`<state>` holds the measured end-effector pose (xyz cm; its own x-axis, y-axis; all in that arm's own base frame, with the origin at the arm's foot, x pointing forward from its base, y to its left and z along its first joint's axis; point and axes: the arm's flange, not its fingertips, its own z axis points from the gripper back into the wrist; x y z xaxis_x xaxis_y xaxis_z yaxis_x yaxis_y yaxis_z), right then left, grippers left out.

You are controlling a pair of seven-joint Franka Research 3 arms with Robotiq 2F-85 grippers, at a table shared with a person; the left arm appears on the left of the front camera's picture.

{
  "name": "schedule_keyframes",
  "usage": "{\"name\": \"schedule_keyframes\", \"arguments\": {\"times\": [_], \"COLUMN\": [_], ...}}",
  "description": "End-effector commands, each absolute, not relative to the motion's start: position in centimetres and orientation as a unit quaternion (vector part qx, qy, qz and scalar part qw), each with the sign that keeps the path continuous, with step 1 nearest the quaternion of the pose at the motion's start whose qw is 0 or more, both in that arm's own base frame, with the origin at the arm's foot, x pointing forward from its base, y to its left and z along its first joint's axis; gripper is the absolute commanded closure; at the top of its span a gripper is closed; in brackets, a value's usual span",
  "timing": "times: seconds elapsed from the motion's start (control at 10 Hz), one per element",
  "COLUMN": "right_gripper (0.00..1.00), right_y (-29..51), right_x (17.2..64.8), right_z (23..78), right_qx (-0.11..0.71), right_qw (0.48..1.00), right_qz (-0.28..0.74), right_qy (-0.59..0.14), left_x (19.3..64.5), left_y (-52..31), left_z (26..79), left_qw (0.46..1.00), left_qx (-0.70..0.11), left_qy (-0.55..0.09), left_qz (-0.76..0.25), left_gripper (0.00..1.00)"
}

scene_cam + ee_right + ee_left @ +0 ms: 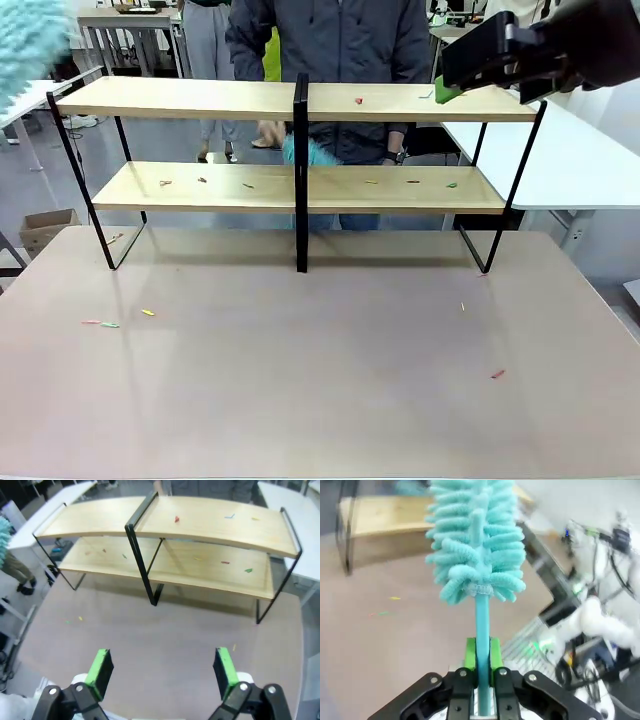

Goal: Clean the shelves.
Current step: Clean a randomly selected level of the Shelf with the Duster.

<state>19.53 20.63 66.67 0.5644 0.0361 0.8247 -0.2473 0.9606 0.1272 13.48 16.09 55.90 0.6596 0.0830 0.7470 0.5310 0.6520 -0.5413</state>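
The shelves (200,98) stand at the table's far side, two light-wood boards on a black frame. Small coloured scraps (358,101) lie on both boards. My left gripper (481,657) is shut on the handle of a teal fluffy duster (477,540), which points toward the shelves' end (385,515). In the front view the duster's head (30,45) is high at the far left. My right gripper (162,667) is open and holds nothing, hovering well above the table, facing the shelves (165,525). In the front view it (450,70) hangs by the top board's right end.
A person (330,40) stands behind the shelves with a hand (268,132) and something teal (310,152) near the centre post. More scraps (148,313) dot the brown table (320,380). White tables (570,150) flank both sides; a cardboard box (45,228) sits left.
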Motion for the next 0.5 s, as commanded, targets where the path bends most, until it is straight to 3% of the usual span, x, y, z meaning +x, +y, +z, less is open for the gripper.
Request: {"name": "schedule_keyframes", "arguments": {"times": [0.0, 0.1, 0.2, 0.3, 0.4], "right_gripper": [0.00, 0.00, 0.00, 0.00, 0.00], "right_y": [20.5, 20.5, 20.5, 20.5, 20.5], "right_x": [19.6, 19.6, 19.6, 19.6, 19.6], "right_z": [66.7, 66.7, 66.7, 66.7, 66.7], "right_qx": [0.111, 0.111, 0.111, 0.111, 0.111], "right_qw": [0.876, 0.876, 0.876, 0.876, 0.876], "right_qz": [0.077, 0.077, 0.077, 0.077, 0.077], "right_qy": [-0.462, -0.462, -0.462, -0.462, -0.462], "left_x": [12.8, 12.2, 12.5, 11.4, 11.4], "left_y": [18.7, 20.6, 21.0, 22.7, 22.7], "left_z": [51.2, 49.6, 48.8, 52.2, 52.2], "left_qw": [0.784, 0.742, 0.714, 0.808, 0.808], "left_qx": [-0.434, -0.423, -0.429, -0.417, -0.417], "left_qy": [-0.440, -0.481, -0.494, -0.414, -0.414], "left_qz": [0.060, 0.197, 0.250, 0.037, 0.037], "left_gripper": [0.88, 0.88, 0.88, 0.88, 0.88]}}
